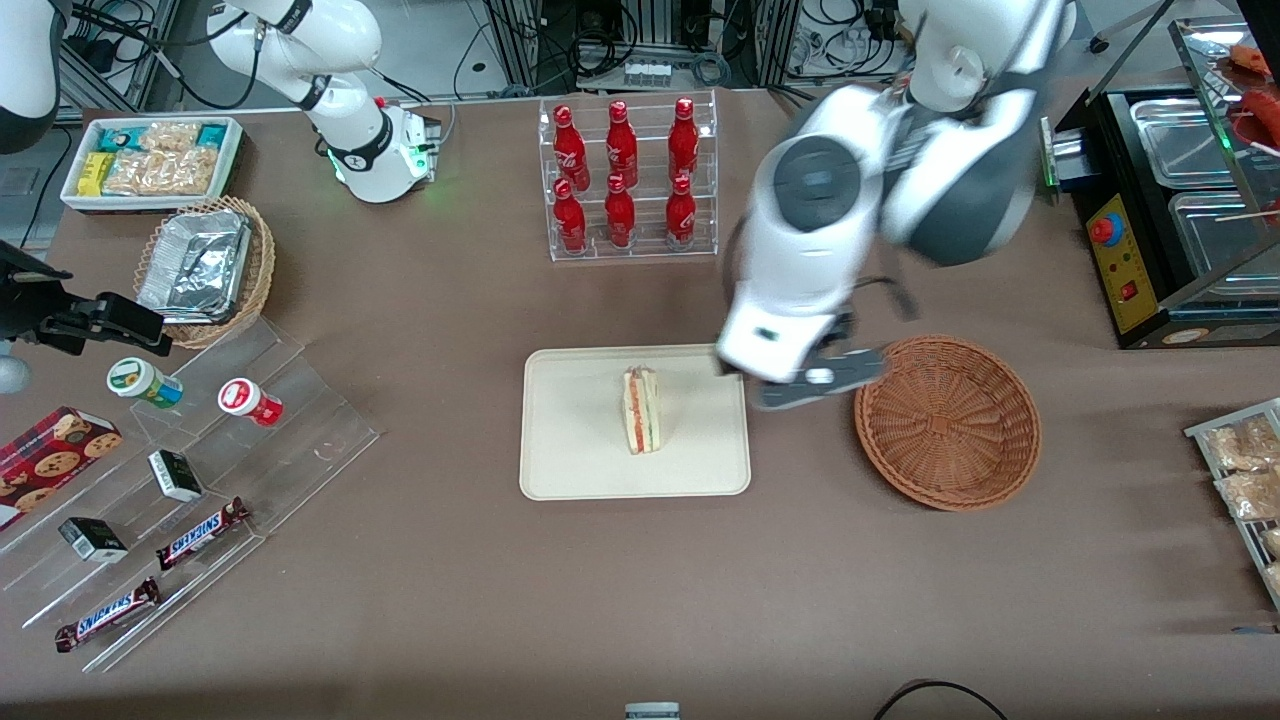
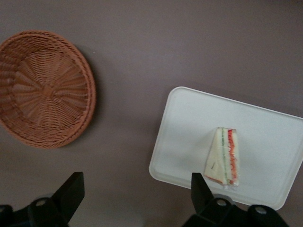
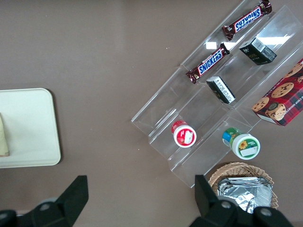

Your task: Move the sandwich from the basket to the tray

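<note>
The sandwich (image 1: 641, 409) (image 2: 224, 156) lies on the cream tray (image 1: 570, 440) (image 2: 189, 132), near its middle, with its red, orange and green layers showing. The reddish-brown wicker basket (image 1: 947, 421) (image 2: 43, 88) stands empty beside the tray, toward the working arm's end of the table. My gripper (image 1: 800, 385) (image 2: 137, 189) hangs above the table between tray and basket, over the strip of bare tabletop at the tray's edge. It is open, its fingers (image 2: 71, 189) wide apart with nothing between them.
A clear rack of red bottles (image 1: 625, 180) stands farther from the front camera than the tray. A black food warmer (image 1: 1170, 200) sits at the working arm's end. Toward the parked arm's end are an acrylic step stand with snacks (image 1: 180, 500), a tan basket of foil containers (image 1: 205, 265) and a white snack bin (image 1: 150, 160).
</note>
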### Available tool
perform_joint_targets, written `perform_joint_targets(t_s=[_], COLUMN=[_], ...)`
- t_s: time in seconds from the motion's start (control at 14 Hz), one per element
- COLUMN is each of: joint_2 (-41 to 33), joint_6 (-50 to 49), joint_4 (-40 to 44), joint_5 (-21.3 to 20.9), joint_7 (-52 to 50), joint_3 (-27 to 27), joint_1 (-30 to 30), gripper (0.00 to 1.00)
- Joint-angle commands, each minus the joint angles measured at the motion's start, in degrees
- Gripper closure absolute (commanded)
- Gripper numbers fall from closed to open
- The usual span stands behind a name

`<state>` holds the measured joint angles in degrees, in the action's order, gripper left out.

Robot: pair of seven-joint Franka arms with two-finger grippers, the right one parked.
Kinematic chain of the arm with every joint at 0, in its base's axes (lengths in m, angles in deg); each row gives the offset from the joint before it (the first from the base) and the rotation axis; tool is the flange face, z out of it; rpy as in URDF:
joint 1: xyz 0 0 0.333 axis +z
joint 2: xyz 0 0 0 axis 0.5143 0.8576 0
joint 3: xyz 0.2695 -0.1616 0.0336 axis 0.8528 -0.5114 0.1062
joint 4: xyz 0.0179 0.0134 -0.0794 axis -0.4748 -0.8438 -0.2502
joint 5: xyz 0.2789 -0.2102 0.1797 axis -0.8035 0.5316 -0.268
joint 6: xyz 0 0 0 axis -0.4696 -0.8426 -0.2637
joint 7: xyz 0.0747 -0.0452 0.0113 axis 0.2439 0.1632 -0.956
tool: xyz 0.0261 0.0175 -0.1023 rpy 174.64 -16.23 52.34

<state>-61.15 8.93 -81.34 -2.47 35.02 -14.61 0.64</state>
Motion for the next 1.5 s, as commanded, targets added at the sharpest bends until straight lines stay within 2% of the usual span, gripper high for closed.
perform_joint_targets(t_s=[0.0,0.79,1.0,1.14,1.43], joint_2=[-4.72,-23.96,-28.63,-29.34,-28.73], joint_6=[-3.19,-3.64,-2.41,-3.02,-3.90], joint_4=[-3.39,-21.66,-27.12,-27.04,-25.90], joint_5=[-0.21,0.58,0.67,1.89,2.86], joint_7=[5.65,38.51,41.26,45.91,46.63], joint_3=[-0.75,-0.75,0.03,0.39,0.56], joint_1=[4.80,23.70,25.64,28.71,29.08], gripper=[0.01,0.01,0.01,0.01,0.01])
